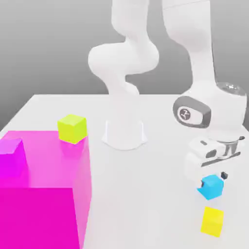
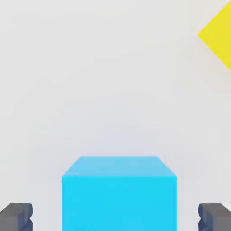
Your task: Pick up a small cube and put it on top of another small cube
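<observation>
Low on the right side of the exterior view, the white Panda arm bends down so that its gripper (image 1: 213, 184) stands over the small cyan-blue cube (image 1: 212, 186), which sits on the white table (image 1: 146, 194). The hand points downward there because this cube is the one to be lifted; a dark fingertip (image 1: 223, 175) shows just beside the cube's upper right corner. Just below it in the frame, near but apart, lies the small yellow cube (image 1: 212, 221), a likely resting place for the cyan one, which would explain why the arm works on this side. In the left half of the frame a large magenta block (image 1: 48, 194) fills the lower corner, with a lime-green cube (image 1: 72, 128) at its far edge; whether that cube rests on the block or behind it I cannot tell. Both stand well apart from the hand and play no part in this step.

From the hand view, the cyan-blue cube (image 2: 118, 194) sits at the bottom centre, squarely between the two dark fingertips (image 2: 16, 216) at the lower corners. A gap of bare table shows on each side of the cube, so the jaws stand partly apart, straddling it without gripping yet. At the upper right corner a wedge of the yellow cube (image 2: 219, 36) shows. By my judgement, the fingers need only come together evenly on the cube's side faces before any lift.
</observation>
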Robot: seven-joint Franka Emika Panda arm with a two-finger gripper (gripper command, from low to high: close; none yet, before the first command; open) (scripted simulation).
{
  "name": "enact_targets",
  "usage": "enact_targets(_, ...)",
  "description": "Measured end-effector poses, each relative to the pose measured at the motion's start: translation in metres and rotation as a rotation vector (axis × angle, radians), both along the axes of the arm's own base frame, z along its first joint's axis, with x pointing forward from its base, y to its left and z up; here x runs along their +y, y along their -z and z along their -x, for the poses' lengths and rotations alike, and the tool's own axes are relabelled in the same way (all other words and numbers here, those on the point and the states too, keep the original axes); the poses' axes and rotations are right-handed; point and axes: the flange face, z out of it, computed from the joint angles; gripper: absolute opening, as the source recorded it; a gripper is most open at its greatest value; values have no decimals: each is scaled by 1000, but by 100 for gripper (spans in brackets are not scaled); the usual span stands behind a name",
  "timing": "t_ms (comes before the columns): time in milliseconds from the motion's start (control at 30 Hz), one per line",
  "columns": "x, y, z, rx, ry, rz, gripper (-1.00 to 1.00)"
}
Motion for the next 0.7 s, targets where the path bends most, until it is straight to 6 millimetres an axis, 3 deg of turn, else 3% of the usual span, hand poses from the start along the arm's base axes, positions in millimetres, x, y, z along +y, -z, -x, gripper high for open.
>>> enact_targets(200, 0, 0, 0, -1, 0, -1, -100)
enact_targets(433, 0, -59, -4, -2, 11, 1, -100)
enact_targets(700, -29, -103, -119, 0, 329, 1, -100)
